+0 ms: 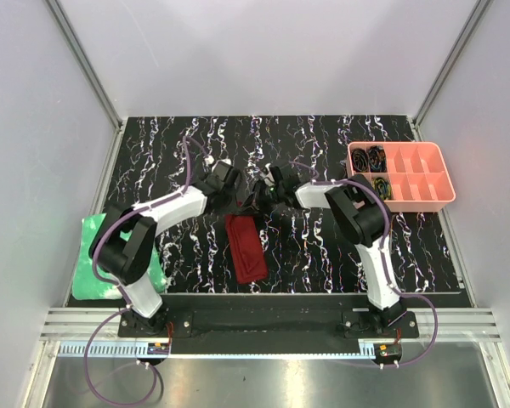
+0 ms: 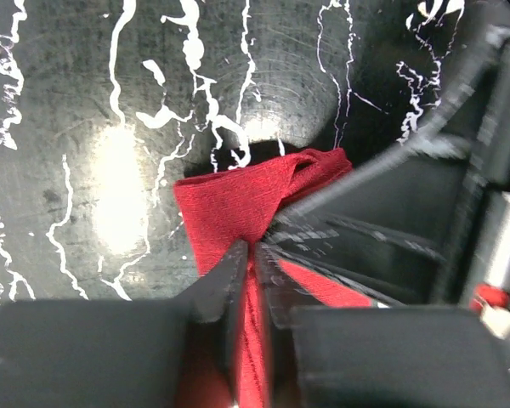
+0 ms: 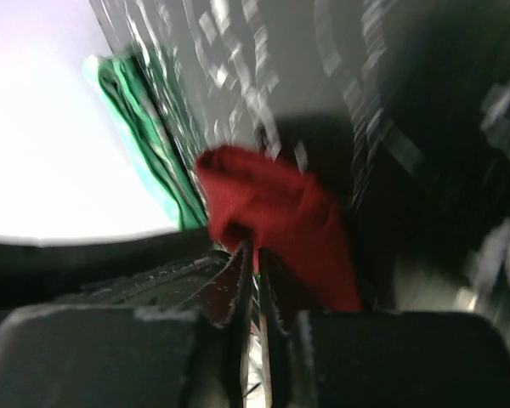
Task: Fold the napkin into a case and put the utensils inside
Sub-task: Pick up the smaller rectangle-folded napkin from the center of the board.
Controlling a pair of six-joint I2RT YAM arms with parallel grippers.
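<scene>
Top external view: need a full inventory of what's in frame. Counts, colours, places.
napkin: one, dark red, folded into a narrow strip, table centre
sheet: one, bright green, crinkled, table's left edge
tray: one, pink, with compartments, far right of the table
coiled items: several, dark, in the tray's left compartments
table: one, black with white marbling
left gripper: one, black, pinching the napkin's far end
right gripper: one, black, pinching that same end
arms: two, white and black, bases at the near edge
</scene>
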